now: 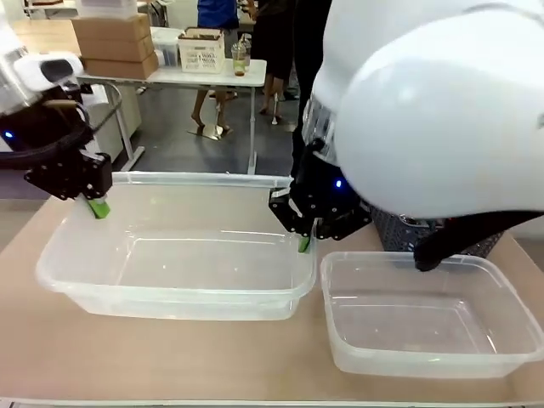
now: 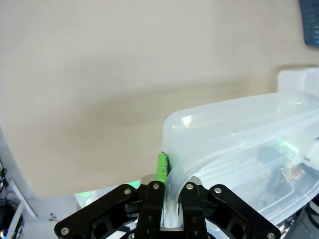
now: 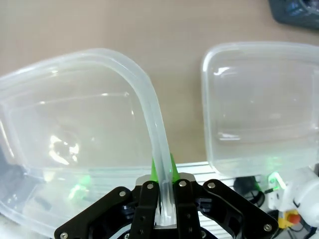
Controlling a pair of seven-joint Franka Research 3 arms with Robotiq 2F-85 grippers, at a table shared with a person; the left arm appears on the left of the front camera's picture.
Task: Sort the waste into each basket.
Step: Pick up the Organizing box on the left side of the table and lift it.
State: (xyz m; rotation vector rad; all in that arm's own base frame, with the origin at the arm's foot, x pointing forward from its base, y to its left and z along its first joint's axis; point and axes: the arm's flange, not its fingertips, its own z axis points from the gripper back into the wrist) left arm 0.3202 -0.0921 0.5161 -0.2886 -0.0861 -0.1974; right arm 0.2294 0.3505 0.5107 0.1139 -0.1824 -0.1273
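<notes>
The front view looks from the near edge of the counter (image 1: 170, 357) across to its far side. The right arm (image 1: 442, 102) is so near the lens that it covers the upper right of the frame. The left wrist view looks from just behind the left pincer (image 2: 169, 181), down on a corner of the big tub (image 2: 234, 119), very close. The right wrist view looks past the right pincer (image 3: 162, 174), down on that tub's rim at centre, with the small tub (image 3: 259, 47) at upper right. All three views share the big tub; the front and right wrist views share the small tub.
</notes>
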